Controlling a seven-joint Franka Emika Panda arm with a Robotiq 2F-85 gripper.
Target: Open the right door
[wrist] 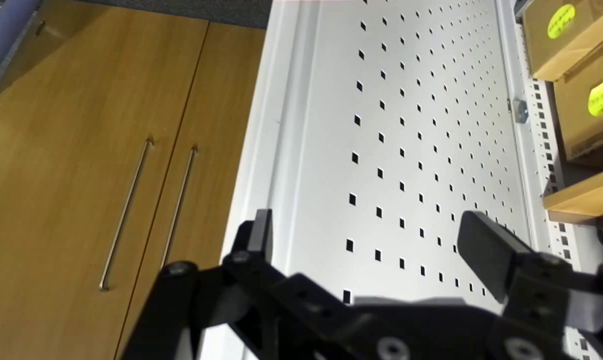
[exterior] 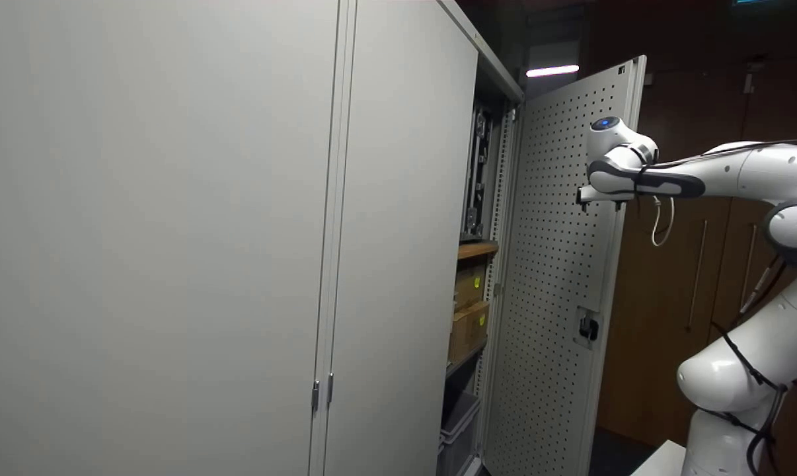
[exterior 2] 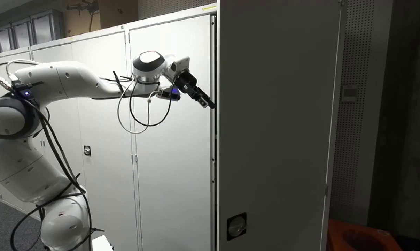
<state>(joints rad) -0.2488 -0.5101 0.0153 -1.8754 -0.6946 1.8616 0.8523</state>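
The right door [exterior: 550, 264] is a tall light-grey metal door standing open, its perforated inner face showing in an exterior view. A dark latch [exterior: 588, 328] sits near its free edge. In an exterior view its plain outer face [exterior 2: 276, 122] shows, with a round handle [exterior 2: 236, 226] low near the free edge. The perforated face also fills the middle of the wrist view [wrist: 406, 150]. My gripper [exterior: 601, 206] is on the inner side, by the upper part of the free edge. It also shows in an exterior view [exterior 2: 208, 104]. In the wrist view the jaws [wrist: 371, 240] are apart and empty. I cannot tell whether they touch the door.
Closed plain grey panels [exterior: 398, 238] cover the rest of the cabinet. Inside the opening are cardboard boxes [exterior: 470, 324] on a shelf and grey bins [exterior: 461, 423]. Wooden cupboards [exterior: 676, 330] stand behind the door. An orange object [exterior 2: 363, 237] is low at the right.
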